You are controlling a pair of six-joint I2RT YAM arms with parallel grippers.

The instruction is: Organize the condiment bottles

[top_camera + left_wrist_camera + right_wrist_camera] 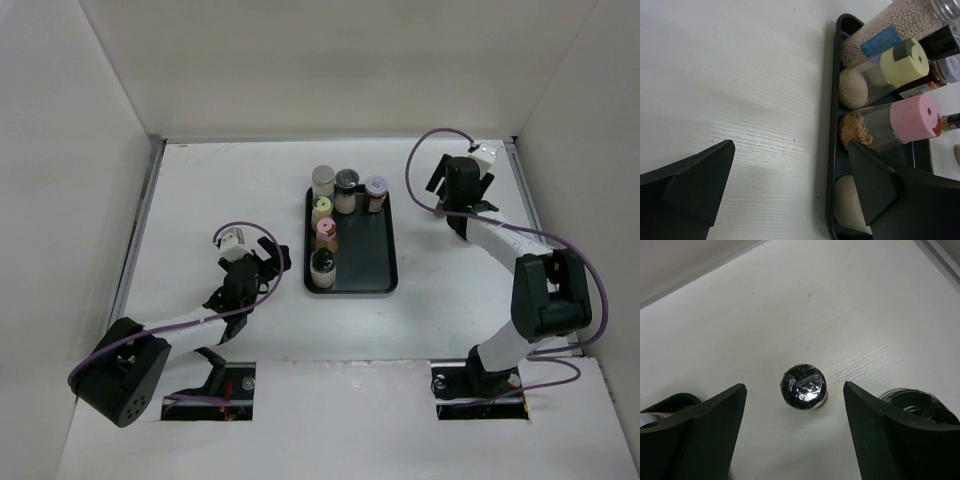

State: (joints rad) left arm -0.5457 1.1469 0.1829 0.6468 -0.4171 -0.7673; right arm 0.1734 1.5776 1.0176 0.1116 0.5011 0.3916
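Note:
Six condiment bottles stand in the black tray: grey cap, dark cap, pale purple cap, yellow cap, pink cap, black knob. My left gripper is open and empty just left of the tray; its view shows the yellow-capped and pink-capped jars. My right gripper is open above the table right of the tray. In its view a black-knob bottle stands between the fingers, untouched. Another dark-capped jar shows beside the right finger.
White walls close in the table on the left, back and right. The tray's front right part holds no bottles. The tray's corner shows at the lower left of the right wrist view.

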